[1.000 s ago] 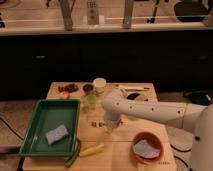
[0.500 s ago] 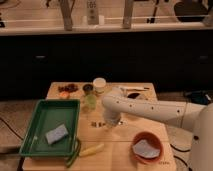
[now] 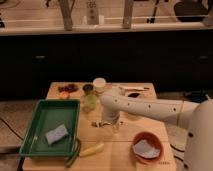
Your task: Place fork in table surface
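My gripper hangs at the end of the white arm. It is low over the middle of the light tan table surface, right of the green tray. The fork does not show clearly. It is either hidden at the gripper or too thin to make out. Small dark marks lie on the tabletop just left of the gripper.
A green tray with a blue-grey sponge sits at the left. A pale yellow stick and a green vegetable lie at the front. An orange bowl is at the front right. Cups stand at the back.
The gripper has stayed over the same spot at the table's middle, with only a slight shift. Nothing else has moved.
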Available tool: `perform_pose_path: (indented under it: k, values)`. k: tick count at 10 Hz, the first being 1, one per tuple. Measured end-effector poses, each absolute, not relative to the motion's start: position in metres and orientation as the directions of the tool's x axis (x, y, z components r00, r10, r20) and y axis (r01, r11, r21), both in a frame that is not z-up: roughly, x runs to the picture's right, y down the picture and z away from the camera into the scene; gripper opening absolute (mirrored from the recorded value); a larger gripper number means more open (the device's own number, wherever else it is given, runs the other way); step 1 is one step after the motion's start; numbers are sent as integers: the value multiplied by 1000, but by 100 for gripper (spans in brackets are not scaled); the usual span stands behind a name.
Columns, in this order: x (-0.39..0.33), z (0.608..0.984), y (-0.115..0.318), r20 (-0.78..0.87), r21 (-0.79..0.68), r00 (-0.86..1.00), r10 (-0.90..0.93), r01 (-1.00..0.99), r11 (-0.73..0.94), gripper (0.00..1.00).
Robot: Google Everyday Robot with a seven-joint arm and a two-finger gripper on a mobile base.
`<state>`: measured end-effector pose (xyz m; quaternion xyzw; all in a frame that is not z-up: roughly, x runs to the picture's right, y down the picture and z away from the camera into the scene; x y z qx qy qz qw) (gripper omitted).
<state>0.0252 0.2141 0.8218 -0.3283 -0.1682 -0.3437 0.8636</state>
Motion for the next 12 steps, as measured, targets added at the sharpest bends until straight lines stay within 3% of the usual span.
perform_pose_path:
  k: [6,9,12]
  values:
    - [29,840,219,480,-497,753,-451,657,568,79]
    - [31,848,225,469,-511,770,-432,636,579,55]
    - [30,850,224,465,-509,774,-430,631,586,23]
